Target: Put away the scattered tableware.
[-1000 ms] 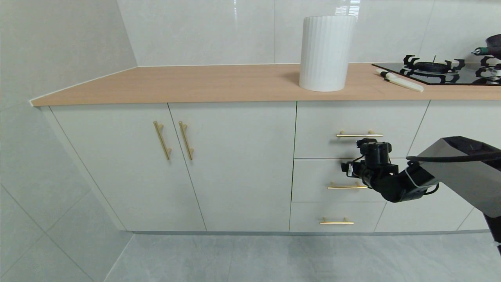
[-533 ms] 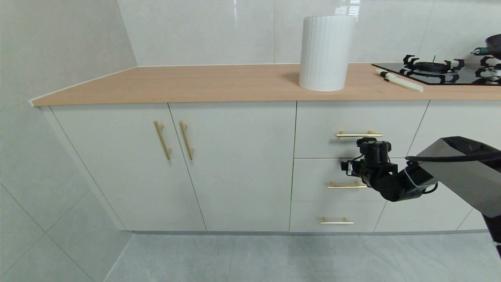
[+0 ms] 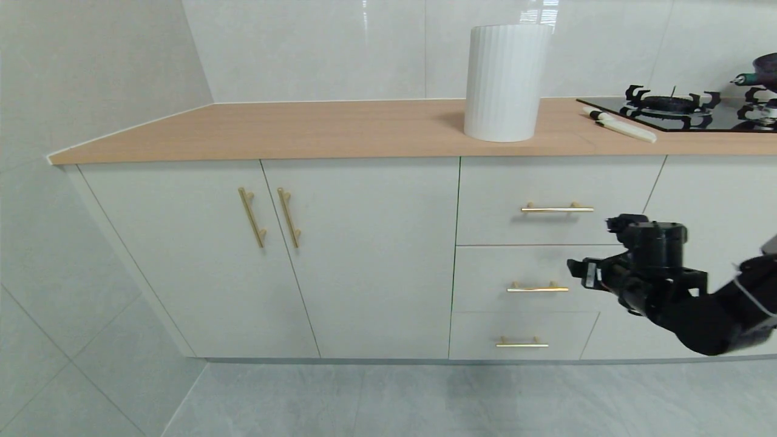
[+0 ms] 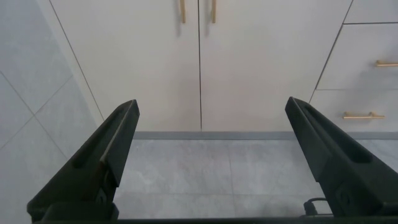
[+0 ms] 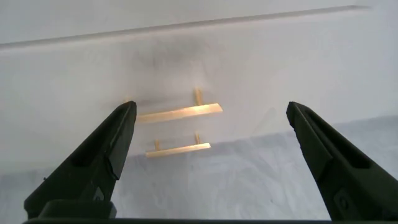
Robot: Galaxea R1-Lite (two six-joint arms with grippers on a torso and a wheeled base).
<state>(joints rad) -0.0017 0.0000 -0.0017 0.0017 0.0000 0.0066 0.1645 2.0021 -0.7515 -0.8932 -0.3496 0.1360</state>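
Bare counter ran from the wall corner to a tall white canister, which stood between that stretch and the knife and stove. Below, all three drawers were shut, their handles jutting out. The right gripper hung near the drawer fronts, apart from them, jaws spread wide, with open floor beneath.

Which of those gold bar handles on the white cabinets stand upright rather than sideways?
The two gold door handles on the left cupboard; the three drawer handles beside them all lie horizontal.
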